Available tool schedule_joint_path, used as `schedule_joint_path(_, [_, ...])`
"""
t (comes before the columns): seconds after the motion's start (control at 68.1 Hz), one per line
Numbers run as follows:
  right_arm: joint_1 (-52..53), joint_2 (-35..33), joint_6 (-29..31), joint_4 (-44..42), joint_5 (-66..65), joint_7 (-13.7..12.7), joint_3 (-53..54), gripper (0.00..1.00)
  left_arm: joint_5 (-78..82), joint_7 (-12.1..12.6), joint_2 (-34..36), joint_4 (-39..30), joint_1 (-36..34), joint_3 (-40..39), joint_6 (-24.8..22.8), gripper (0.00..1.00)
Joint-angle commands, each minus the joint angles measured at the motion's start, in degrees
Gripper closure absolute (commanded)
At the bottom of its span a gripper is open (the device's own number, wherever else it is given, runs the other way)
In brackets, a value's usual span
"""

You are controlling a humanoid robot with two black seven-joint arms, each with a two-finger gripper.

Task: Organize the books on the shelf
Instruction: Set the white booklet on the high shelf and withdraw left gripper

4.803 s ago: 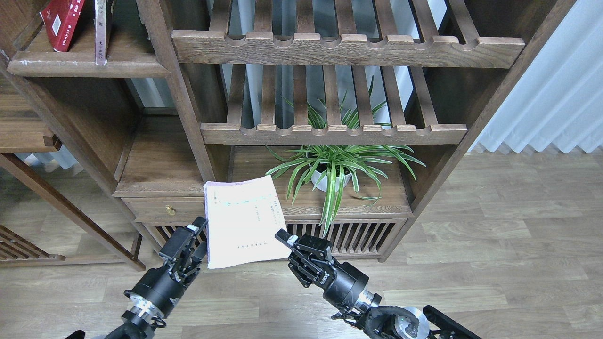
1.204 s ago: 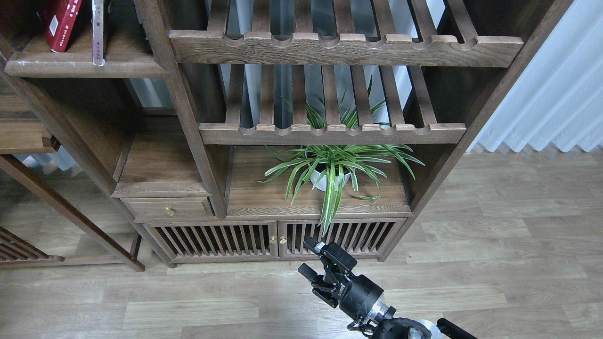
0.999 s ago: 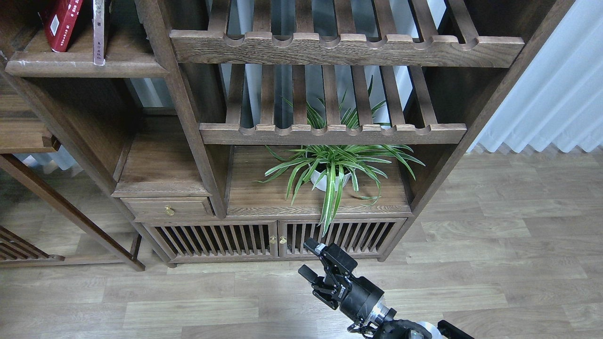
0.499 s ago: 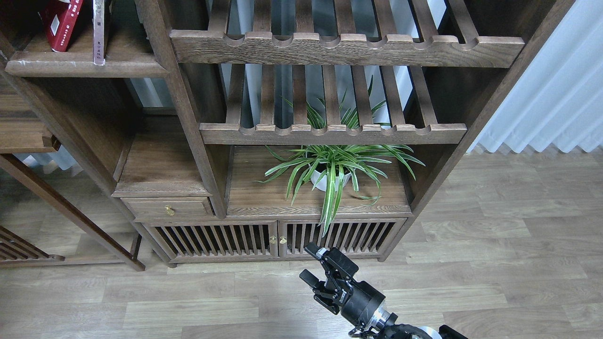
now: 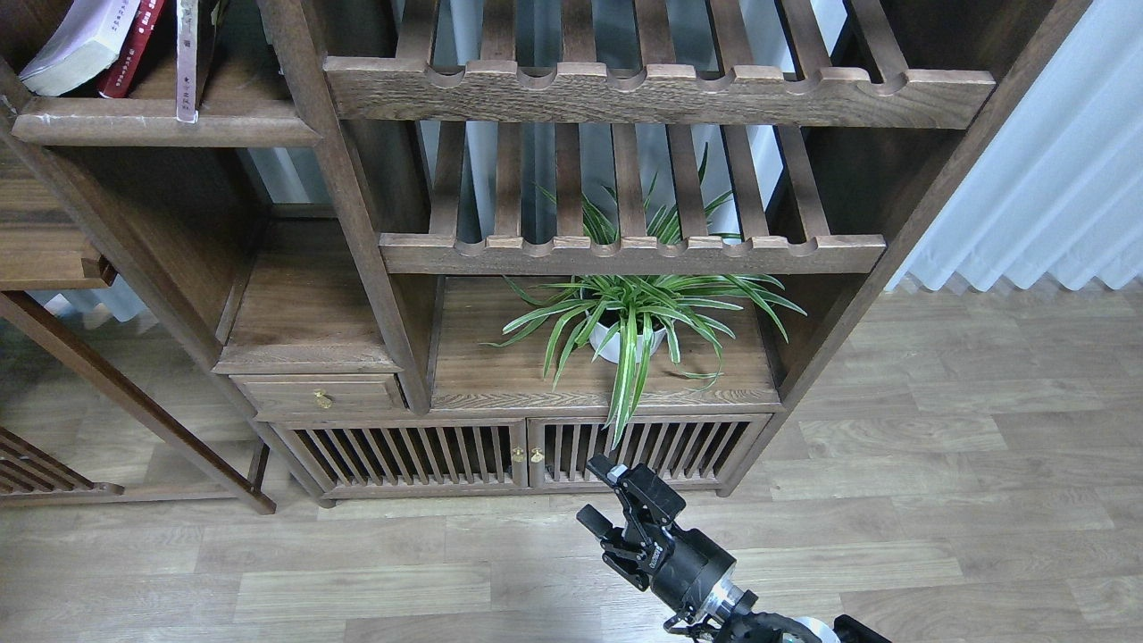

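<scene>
Head view: at the far upper left, the solid dark-brown wooden shelf board with a rounded, whitish-scratched front edge (image 5: 165, 131) is seen, and three books are carried on it. Furthest left, a pale paperback with its greyish page block showing (image 5: 76, 49) is leaned to the right, resting against a thin red paperback (image 5: 134, 49) tilted the same way. Just to the right of these, a narrow pale book standing upright with its spine outward (image 5: 187, 62) is seen, its lower end reaching the board's front edge. The tops of all three are cut off by the frame. The left claw is not in view. Further right, two slatted wooden racks with scalloped front rails (image 5: 656, 89) are stacked one above the other, and below them a green striped spider plant in a small white pot (image 5: 629, 330) is set on the brown cabinet surface (image 5: 500, 375), above two slatted cabinet doors (image 5: 527, 451). At the bottom centre-right, the right claw (image 5: 600, 493), black and two-fingered, is held over the grey wood-plank floor (image 5: 938, 464) in front of those doors; its fingers are spread apart and nothing is gripped between them. White pleated curtains (image 5: 1054, 170) are hung at the far right.
</scene>
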Motion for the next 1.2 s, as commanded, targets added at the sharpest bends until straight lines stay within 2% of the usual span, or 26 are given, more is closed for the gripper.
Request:
schedule_joint_path(0.0, [0.2,0.1,0.0,0.1,-0.1,0.0,0.0,0.00,-3.8,0.1,5.6,-8.2,4.9,0.1,0.0,0.09])
schedule_joint_path(0.25, [1.6,0.2,0.0,0.0,-0.2,0.0,0.0,0.00,-11.3,-0.2,14.4,-23.5,13.6,-0.7,0.0,0.07])
schedule_joint_path(0.514, [4.5,0.3,0.0,0.3,-0.4,-0.1,-0.2,0.00,-17.2,-0.3,17.4,-31.4,23.5,-3.2,0.0,0.05])
schedule_joint_path(0.529, [4.6,0.3,0.0,0.5,-0.5,-0.1,-0.4,0.00,-17.4,-0.3,17.1,-32.4,26.0,-4.3,0.0,0.04])
schedule_joint_path(0.764, [5.0,0.3,0.0,1.0,-1.0,-0.1,-1.2,0.00,-17.6,-0.5,11.8,-33.1,37.3,-10.5,0.0,0.04])
schedule_joint_path(1.19, [9.2,0.3,0.0,1.1,-1.0,-0.2,-0.2,0.00,-16.9,-0.3,-5.0,-35.0,60.0,-23.6,0.0,0.05])
